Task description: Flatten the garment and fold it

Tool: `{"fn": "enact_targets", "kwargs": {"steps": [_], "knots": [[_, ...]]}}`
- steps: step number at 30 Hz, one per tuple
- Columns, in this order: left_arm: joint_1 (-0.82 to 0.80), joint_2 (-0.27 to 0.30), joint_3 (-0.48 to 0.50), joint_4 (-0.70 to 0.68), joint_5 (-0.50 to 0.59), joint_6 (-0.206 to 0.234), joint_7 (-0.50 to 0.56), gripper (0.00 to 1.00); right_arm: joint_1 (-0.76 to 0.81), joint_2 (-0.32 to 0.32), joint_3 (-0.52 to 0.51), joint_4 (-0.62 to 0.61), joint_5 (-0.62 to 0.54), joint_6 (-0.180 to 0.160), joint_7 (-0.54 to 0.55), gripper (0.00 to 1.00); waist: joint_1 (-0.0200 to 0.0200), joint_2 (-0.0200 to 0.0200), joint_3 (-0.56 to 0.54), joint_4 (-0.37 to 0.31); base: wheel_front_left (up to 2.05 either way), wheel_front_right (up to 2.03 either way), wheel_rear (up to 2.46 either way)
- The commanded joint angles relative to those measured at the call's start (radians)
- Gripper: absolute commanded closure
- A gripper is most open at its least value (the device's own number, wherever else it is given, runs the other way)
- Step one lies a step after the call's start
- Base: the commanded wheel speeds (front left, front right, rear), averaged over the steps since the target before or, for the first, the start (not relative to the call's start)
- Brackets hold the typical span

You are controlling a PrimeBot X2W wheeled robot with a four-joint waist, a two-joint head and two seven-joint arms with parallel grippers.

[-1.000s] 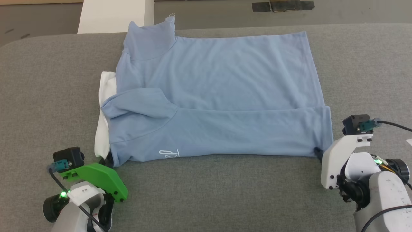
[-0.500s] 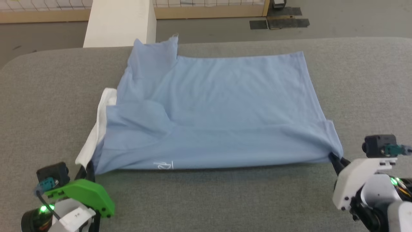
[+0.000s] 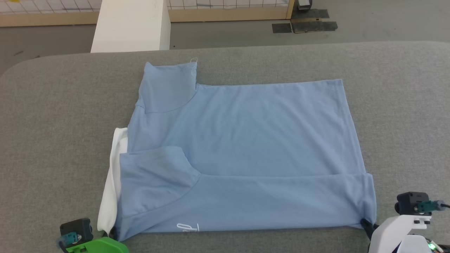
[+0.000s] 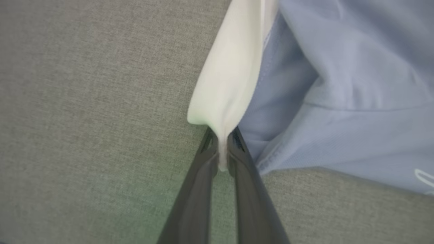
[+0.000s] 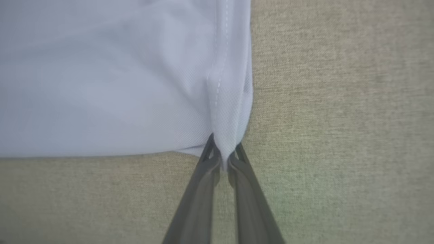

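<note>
The left gripper (image 4: 222, 149) has two long, slim, dark grey fingers (image 4: 196, 196) that taper to slotted tips. Its wrist carries a bright green plastic bracket (image 3: 100, 245) topped by a small black camera block (image 3: 75, 228) with a teal connector (image 3: 69, 238). The right gripper (image 5: 223, 152) has matching dark fingers (image 5: 193, 203). Its white bracket (image 3: 390, 233) bears a black camera block (image 3: 409, 205), a teal connector (image 3: 426, 206), a thin dark cable (image 3: 443, 204) and a green light (image 3: 429, 247).

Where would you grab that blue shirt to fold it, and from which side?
At the two near corners of the garment, coming from the robot's side, low along the table. The near edge is a straight fold, so its ends likely control the whole panel. The left gripper and right gripper pinch there.
</note>
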State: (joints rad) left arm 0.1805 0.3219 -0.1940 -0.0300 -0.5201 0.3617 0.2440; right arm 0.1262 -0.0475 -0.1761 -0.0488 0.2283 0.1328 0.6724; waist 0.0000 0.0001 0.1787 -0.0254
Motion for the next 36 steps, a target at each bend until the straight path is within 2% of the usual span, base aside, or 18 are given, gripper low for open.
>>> {"fn": "enact_targets", "kwargs": {"steps": [1, 5, 6, 7, 8, 9, 15, 19, 20, 24, 28, 31, 34, 36], "knots": [[-0.002, -0.007, -0.009, 0.029, 0.000, -0.006, 0.000, 1.00, -0.012, -0.003, 0.002, 0.034, -0.006, -0.002, -0.016, 1.00, 0.0000, -0.0001, 0.009, -0.001, 0.00, 0.00, 0.00], [-0.030, -0.023, -0.016, 0.085, -0.007, -0.023, -0.024, 1.00, -0.038, -0.003, 0.021, 0.111, -0.009, -0.002, -0.062, 1.00, 0.0000, -0.0001, 0.015, 0.002, 0.00, 0.00, 0.00], [-0.035, -0.028, -0.010, 0.093, -0.010, -0.022, -0.041, 0.92, -0.044, -0.003, 0.024, 0.119, -0.001, -0.002, -0.080, 1.00, 0.0000, -0.0001, 0.015, 0.001, 0.00, 0.00, 0.00], [-0.040, -0.030, -0.006, 0.098, -0.008, -0.023, -0.055, 0.51, -0.048, -0.003, 0.024, 0.123, 0.005, -0.002, -0.093, 0.76, 0.0000, -0.0001, 0.014, 0.001, 0.00, 0.00, 0.00], [-0.046, -0.031, -0.002, 0.103, -0.010, -0.026, -0.070, 0.00, -0.049, -0.003, 0.026, 0.124, 0.007, -0.002, -0.108, 0.38, 0.0000, -0.0001, 0.013, 0.001, 0.00, 0.00, 0.00], [-0.051, -0.032, 0.001, 0.102, -0.011, -0.030, -0.081, 0.00, -0.049, -0.003, 0.026, 0.120, 0.010, -0.002, -0.123, 0.00, 0.0000, -0.0001, 0.011, 0.001, 0.00, 0.00, 0.00], [-0.098, 0.030, -0.001, 0.032, 0.042, -0.077, -0.163, 0.00, -0.038, -0.003, 0.014, 0.052, 0.051, -0.002, -0.277, 0.00, 0.0000, -0.0001, -0.002, -0.011, 0.00, 0.00, 0.00], [-0.153, 0.079, 0.005, -0.041, 0.087, -0.104, -0.219, 0.00, -0.036, -0.003, 0.030, 0.004, 0.063, -0.002, -0.432, 0.00, 0.0000, -0.0001, 0.001, -0.036, 0.00, 0.00, 0.00], [-0.233, 0.125, 0.009, -0.057, 0.103, -0.150, -0.241, 0.00, -0.052, -0.003, 0.051, -0.010, 0.045, -0.002, -0.555, 0.00, 0.0000, -0.0001, 0.019, -0.059, 0.00, 0.00, 0.00], [-0.400, 0.177, -0.023, -0.055, 0.149, -0.226, -0.252, 0.00, -0.091, -0.003, 0.074, -0.006, 0.016, -0.002, -0.679, 0.00, 0.0000, -0.0001, 0.062, -0.089, 0.00, 0.00, 0.00], [-0.584, 0.187, -0.037, 0.018, 0.120, -0.306, -0.225, 0.00, -0.139, -0.003, 0.105, 0.004, 0.008, -0.002, -0.743, 0.00, 0.0000, -0.0001, 0.121, -0.127, 0.00, 0.00, 0.00], [-0.726, 0.194, -0.039, 0.112, 0.076, -0.365, -0.162, 0.00, -0.180, -0.003, 0.135, 0.009, 0.008, -0.002, -0.763, 0.00, 0.0000, -0.0001, 0.175, -0.161, 0.00, 0.00, 0.00], [-0.849, 0.204, -0.050, 0.202, 0.050, -0.404, -0.073, 0.00, -0.218, -0.003, 0.156, 0.012, 0.014, -0.002, -0.781, 0.00, 0.0000, -0.0001, 0.220, -0.192, 0.00, 0.00, 0.00], [-0.924, 0.210, -0.053, 0.258, 0.039, -0.411, -0.008, 0.00, -0.241, -0.003, 0.171, 0.014, 0.020, -0.002, -0.791, 0.00, 0.0000, -0.0001, 0.250, -0.212, 0.00, 0.00, 0.00]]}}
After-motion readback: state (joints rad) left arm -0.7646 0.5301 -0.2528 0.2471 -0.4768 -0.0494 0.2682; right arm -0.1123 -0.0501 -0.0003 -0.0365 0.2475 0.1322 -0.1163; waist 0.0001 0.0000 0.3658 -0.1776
